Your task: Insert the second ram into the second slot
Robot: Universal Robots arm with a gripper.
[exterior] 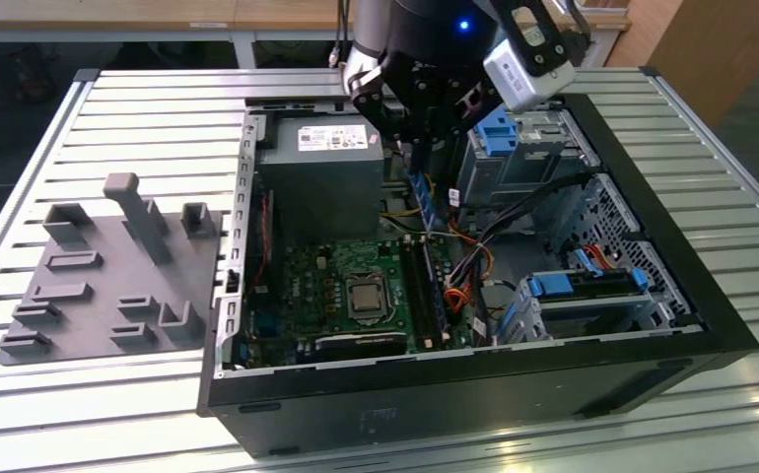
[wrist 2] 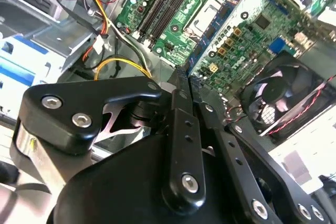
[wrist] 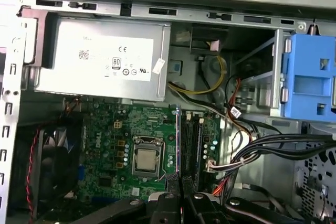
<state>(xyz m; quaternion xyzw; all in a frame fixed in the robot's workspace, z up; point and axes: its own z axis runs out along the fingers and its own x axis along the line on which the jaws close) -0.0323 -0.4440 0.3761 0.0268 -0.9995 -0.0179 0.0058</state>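
Right now my gripper (exterior: 419,148), clamped tight, pinches the second ram (exterior: 419,202); the memory slots (exterior: 429,286) lie at six o'clock, seemingly parallel to its long axis.

The second ram (exterior: 419,202) — its upper end hidden inside the gripper (exterior: 421,166).

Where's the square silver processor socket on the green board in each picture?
Exterior view: processor socket on the green board, to the exterior view's left of the memory slots.
First wrist view: between the fan and those slots.
Second wrist view: beyond the claw gripping the second ram, beside the slots.
Shared landmark: the memory slots.
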